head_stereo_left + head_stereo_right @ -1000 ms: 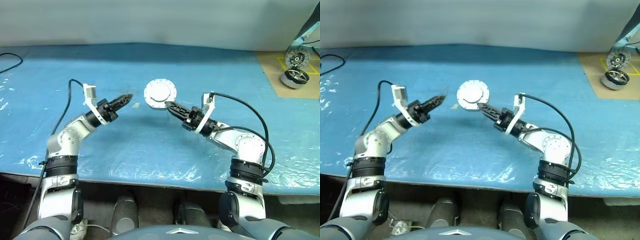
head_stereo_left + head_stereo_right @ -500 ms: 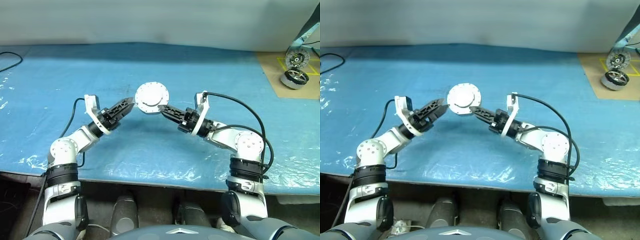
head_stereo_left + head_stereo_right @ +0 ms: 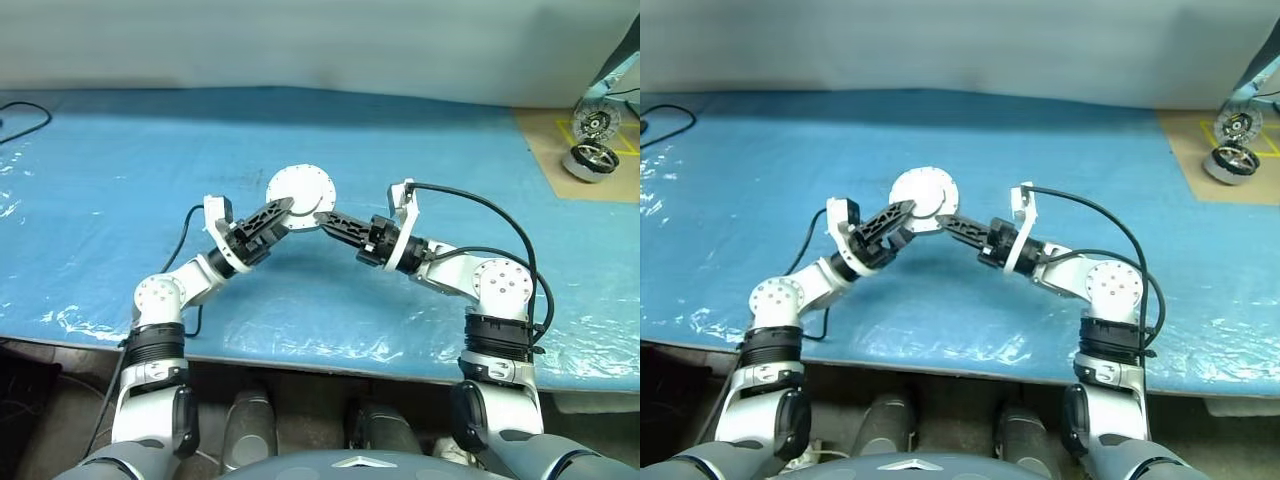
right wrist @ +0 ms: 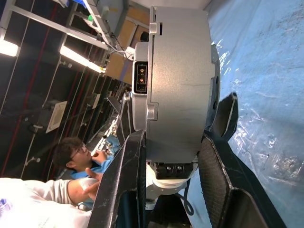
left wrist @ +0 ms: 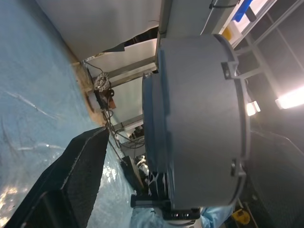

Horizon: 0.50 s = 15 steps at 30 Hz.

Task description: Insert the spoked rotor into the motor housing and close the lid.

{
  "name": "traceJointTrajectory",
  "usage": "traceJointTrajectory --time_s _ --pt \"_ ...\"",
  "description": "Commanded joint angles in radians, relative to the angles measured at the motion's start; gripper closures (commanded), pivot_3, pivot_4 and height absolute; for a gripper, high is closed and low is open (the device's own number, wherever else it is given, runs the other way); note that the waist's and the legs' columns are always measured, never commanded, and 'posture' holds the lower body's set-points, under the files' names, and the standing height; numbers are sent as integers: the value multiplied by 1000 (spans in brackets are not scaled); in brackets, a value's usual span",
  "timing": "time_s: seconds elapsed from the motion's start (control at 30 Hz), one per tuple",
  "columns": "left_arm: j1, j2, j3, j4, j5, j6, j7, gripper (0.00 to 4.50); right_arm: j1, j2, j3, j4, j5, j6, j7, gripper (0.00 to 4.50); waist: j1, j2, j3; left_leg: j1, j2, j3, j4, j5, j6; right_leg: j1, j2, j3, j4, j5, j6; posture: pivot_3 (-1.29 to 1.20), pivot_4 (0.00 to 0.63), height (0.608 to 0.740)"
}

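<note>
The right gripper (image 3: pixel 322 217) is squeezing the housing (image 3: pixel 300 190), lid shut, holding it up above the blue table (image 3: pixel 120 150). The left gripper (image 3: pixel 280 210) is gaping wide just beside the housing; bumping it could be knocking it loose

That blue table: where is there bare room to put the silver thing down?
The blue table is bare on its left half and in front of both tools. It is crowded only at the far right corner, where two small motors sit on a brown mat, and mid-table, where both tools meet the motor housing.
</note>
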Motion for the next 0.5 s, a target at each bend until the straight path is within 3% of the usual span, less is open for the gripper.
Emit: traceJointTrajectory --time_s 0.03,0.13,0.23,0.37,0.5 --pt "-33 -31 15 19 -11 -36 8 22 -19 1 -7 -54 79 -13 -3 3328 0 0 0 0 0 0 0 0 0 0 0 0 0 0 0 0 150 740" --pt "-54 -58 26 37 -18 -48 29 22 -14 -2 -8 -55 90 -13 -14 3328 0 0 0 0 0 0 2 0 0 1 0 -1 1 0 0 0 150 740" --pt "-56 -53 4 46 12 -55 11 605 -9 1 -9 -56 101 -17 -29 3328 -2 0 0 -1 0 -1 3 0 0 1 0 -1 1 0 1 0 150 740" --pt "-58 -58 -17 48 48 -84 1 1836 -7 -5 -5 -54 114 -20 -46 3328 0 0 0 -1 0 -1 3 0 0 1 0 -1 1 0 1 0 150 740" --pt "-63 -54 -23 63 60 -82 9 2007 -9 -7 3 -50 110 -27 -72 3328 -1 0 0 -1 -1 -1 3 0 0 1 0 -1 1 1 1 0 150 740"
